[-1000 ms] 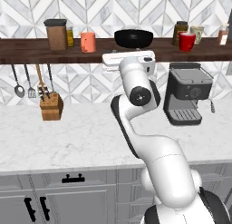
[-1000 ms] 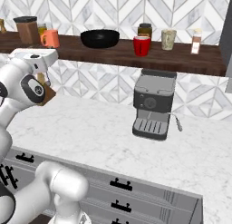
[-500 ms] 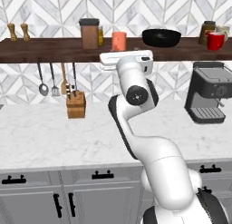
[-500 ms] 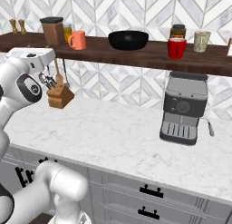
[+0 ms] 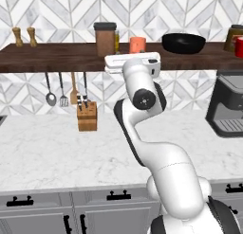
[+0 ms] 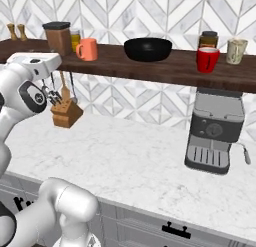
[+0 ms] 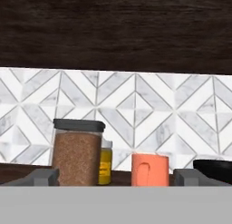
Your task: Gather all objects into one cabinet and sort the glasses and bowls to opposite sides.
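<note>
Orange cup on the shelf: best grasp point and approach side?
Grip the orange cup across its cylindrical body, coming in level from the front with the open gripper. It stands upright, with free space on either side between the brown canister and the black bowl.

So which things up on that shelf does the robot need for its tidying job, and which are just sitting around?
For the job:
- orange cup
- black bowl
- the fingers, wide open, facing the cup

Just sitting around:
- brown canister
- yellow jar
- red mug
- beige cup
- coffee machine
- knife block
- hanging utensils
- shakers
</note>
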Controlling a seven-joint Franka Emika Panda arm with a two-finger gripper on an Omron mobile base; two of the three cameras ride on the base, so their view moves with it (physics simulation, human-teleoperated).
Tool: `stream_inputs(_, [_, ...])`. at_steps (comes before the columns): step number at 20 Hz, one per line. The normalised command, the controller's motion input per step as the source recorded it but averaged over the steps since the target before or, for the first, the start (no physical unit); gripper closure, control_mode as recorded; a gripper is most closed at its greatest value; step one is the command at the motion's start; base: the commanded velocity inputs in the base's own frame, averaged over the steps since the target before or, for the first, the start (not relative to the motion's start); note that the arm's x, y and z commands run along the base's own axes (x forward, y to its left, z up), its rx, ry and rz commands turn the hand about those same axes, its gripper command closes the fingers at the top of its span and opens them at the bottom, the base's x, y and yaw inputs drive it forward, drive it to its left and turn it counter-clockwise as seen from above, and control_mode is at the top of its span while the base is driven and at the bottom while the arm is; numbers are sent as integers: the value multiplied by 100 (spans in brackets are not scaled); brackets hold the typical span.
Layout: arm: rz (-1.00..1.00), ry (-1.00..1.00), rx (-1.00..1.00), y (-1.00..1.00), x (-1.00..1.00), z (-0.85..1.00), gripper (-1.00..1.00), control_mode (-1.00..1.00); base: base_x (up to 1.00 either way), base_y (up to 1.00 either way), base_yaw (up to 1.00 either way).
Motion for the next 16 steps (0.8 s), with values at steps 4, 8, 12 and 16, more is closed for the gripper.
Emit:
stream_inputs(4, [0, 0, 0, 0, 0, 0, -100, 100, 55, 0, 0])
stream_inputs(8, [-2, 1, 0, 0, 10, 0, -100, -100, 0, 0, 0])
stream_inputs(12, [-21, 9, 2, 0, 14, 29, -100, -100, 0, 0, 0])
stream_inputs(16, [-27, 16, 3, 1, 1, 31, -100, -100, 0, 0, 0])
